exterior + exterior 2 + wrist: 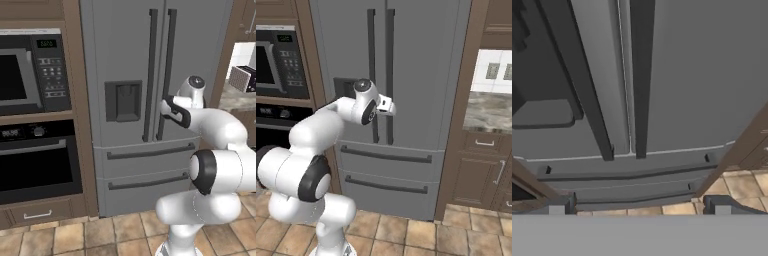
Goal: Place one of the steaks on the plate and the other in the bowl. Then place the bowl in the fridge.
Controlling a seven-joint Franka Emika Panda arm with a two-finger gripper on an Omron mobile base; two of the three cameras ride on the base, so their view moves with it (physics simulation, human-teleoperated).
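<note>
While the arm (331, 120) reaches toward the closed fridge (130, 55), its jaws stand wide, holding nothing.

We see a floor of tan and brown square tiles (75, 235) running across the bottom of the kitchen. Standing directly on it are the tall grey fridge (130, 60), both doors shut, and, on its left side, the wooden cabinet column (45, 212) holding the black oven. On its right side, a brown base cabinet (478, 177) also meets the tiles.
</note>
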